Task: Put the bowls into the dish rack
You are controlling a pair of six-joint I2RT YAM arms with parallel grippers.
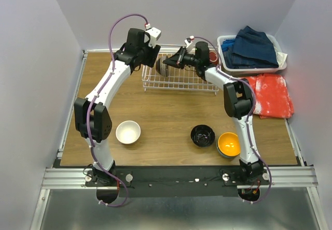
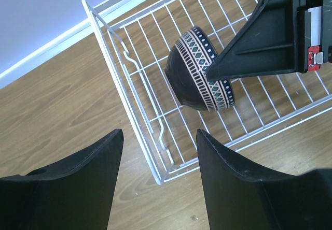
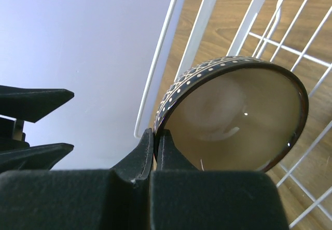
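A dark bowl (image 2: 199, 69) with patterned bands and a tan inside is standing on edge at the left end of the white wire dish rack (image 1: 181, 88). The right end effector (image 3: 154, 137) is pinching its rim, and the left end effector (image 2: 158, 134) is hanging spread just beside it. A white bowl (image 1: 128, 132), black bowl (image 1: 202, 135) and orange bowl (image 1: 229, 144) are sitting on the near wooden surface (image 1: 166, 111), grey walls around. The right arm is hiding the rack's far right corner.

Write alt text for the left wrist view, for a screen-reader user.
A dark patterned bowl sits tipped on its side inside the white wire dish rack, its rim pinched by the right gripper reaching in from the upper right. In the foreground the left gripper hangs open above the wooden table beside the rack's corner.
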